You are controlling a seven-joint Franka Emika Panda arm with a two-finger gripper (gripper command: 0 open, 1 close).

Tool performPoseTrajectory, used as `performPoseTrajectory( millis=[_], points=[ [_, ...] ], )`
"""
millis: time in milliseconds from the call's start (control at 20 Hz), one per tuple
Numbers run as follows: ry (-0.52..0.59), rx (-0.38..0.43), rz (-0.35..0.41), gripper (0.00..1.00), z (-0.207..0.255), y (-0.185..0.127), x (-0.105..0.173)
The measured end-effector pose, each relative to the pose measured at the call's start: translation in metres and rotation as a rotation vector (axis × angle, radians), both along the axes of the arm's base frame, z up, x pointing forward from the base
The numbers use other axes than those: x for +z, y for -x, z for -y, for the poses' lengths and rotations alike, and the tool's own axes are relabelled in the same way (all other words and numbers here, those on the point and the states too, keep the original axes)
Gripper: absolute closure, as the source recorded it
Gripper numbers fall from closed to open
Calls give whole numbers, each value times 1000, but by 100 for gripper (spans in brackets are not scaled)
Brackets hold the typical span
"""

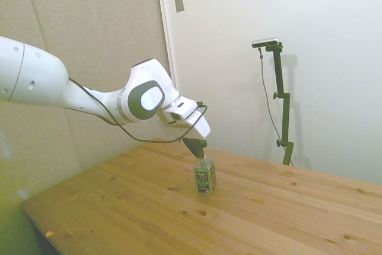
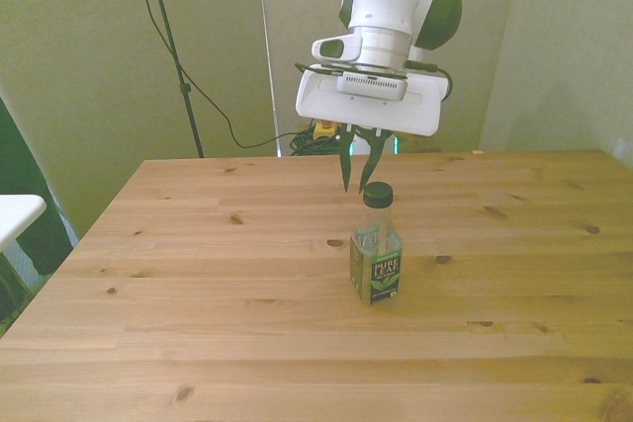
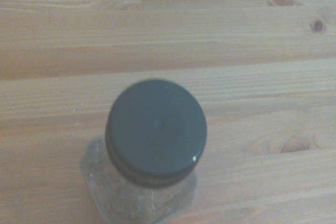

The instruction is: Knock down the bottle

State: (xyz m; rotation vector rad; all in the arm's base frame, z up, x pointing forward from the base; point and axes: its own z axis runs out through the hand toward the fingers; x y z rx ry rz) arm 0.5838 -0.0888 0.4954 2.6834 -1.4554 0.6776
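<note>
Side view: the bottle point(image 1: 205, 177) stands upright on the wooden table point(image 1: 268, 213), the gripper point(image 1: 197, 149) poised just above its cap.

Front view: the gripper point(image 2: 358, 182) has its fingers point(image 2: 345, 170) nearly together, tips just beside the cap on the front view's left; contact cannot be told.

Wrist view: the bottle point(image 3: 155, 132) is seen from above, dark green cap filling the frame's middle.

White arm point(image 1: 36, 82), grey joint caps, looped black cable point(image 1: 119, 132), dark fingers point(image 2: 347, 167).
</note>
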Motion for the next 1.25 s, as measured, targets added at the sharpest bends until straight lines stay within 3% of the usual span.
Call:
performPoseTrajectory(
  millis=[700,1250],
  points=[
    [21,-88,43,100,-56,-80,-15],
    [44,-136,66,100,-52,-108,-35]
  ],
)
